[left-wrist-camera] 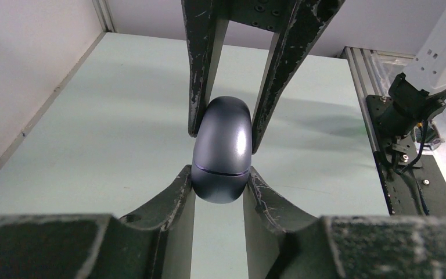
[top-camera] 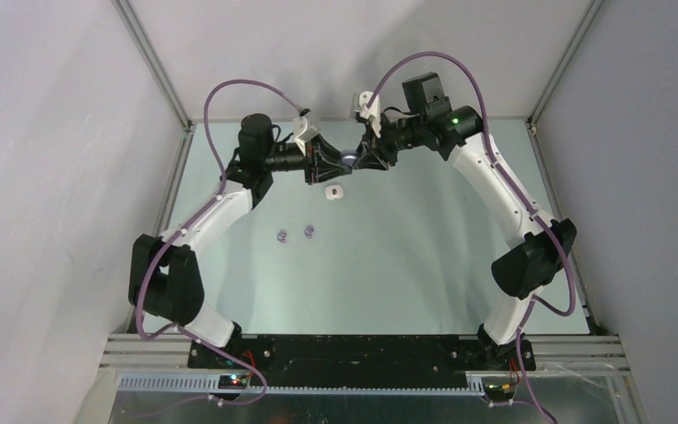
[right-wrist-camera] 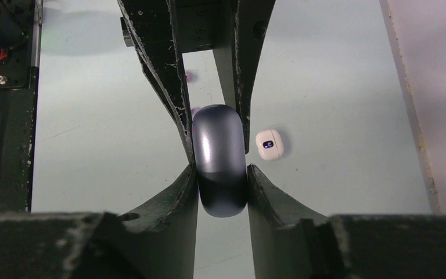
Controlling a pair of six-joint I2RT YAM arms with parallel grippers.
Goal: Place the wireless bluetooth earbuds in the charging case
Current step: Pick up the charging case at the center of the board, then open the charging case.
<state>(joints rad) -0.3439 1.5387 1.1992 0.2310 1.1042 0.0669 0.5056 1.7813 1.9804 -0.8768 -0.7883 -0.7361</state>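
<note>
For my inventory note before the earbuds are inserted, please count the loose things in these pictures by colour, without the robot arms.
Dark grey glossy oval charging case: 1
White rounded small plastic case: 1
Purple rounded tiny earbuds: 2
Total: 4

The left arm (top-camera: 212, 216) and the right arm (top-camera: 494, 181) each rose from its base, bent at the elbow and turned inward, so the two wrists faced each other at an angle, the left near level and the right tilted downward. The left gripper (top-camera: 329, 164) was clamped tight on one end of the dark charging case (top-camera: 348, 159). The right gripper (top-camera: 366, 155) pinched the other end, its fingertips (left-wrist-camera: 196, 125) standing close to those of the left.
</note>
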